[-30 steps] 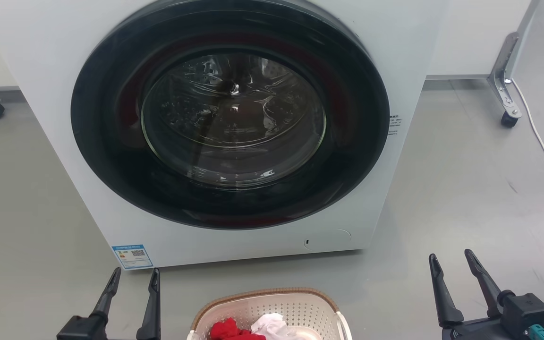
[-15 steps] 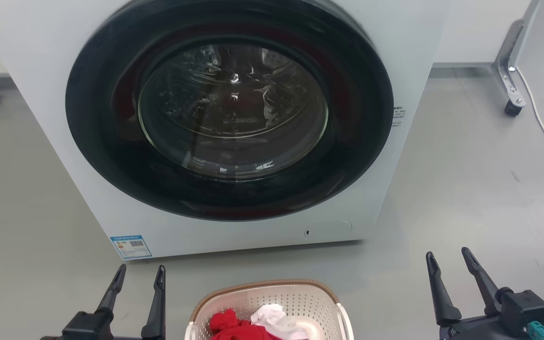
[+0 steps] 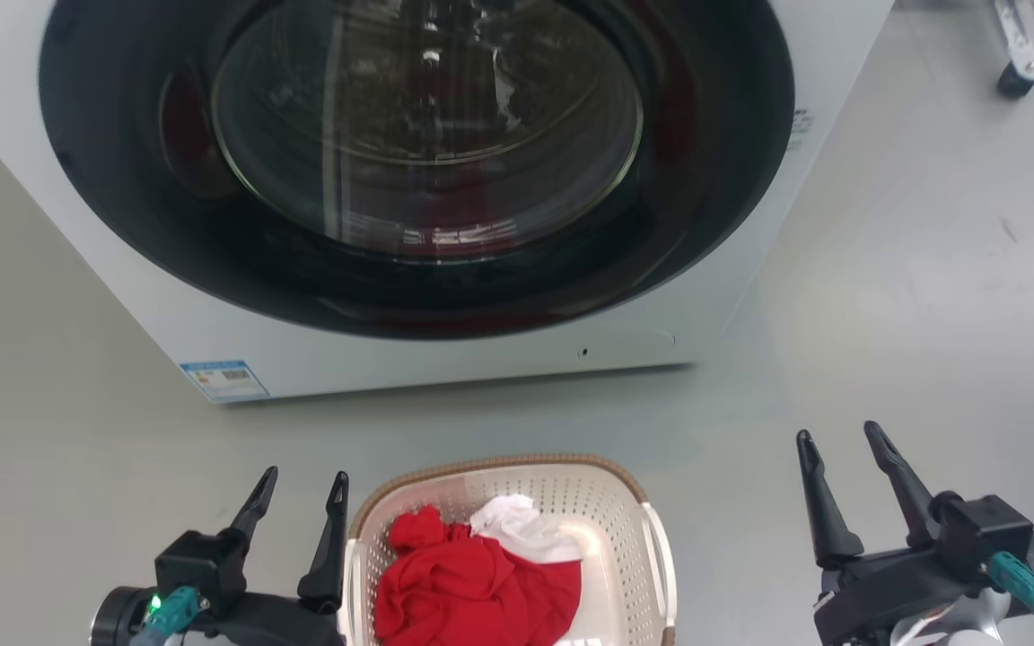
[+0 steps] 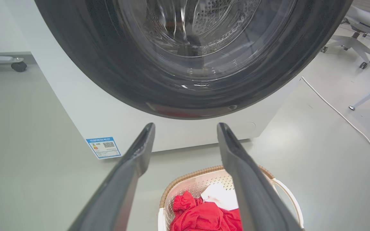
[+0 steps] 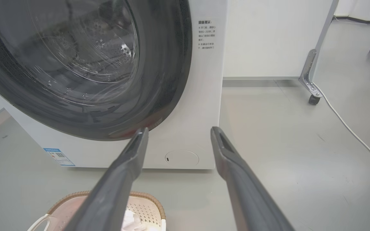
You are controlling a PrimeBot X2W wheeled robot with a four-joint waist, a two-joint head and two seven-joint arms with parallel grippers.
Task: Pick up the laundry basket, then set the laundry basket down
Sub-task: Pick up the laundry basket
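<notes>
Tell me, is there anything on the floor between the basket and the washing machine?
Nothing. The head view shows a bare strip of grey floor between the basket and the washing machine.

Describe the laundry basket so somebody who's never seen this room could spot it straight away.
Find the big white washing machine with the round dark door. On the grey floor in front of it sits the laundry basket, low and cream with perforated walls. Its brown woven-look rim and the red cloth and white cloth inside set it apart.
</notes>
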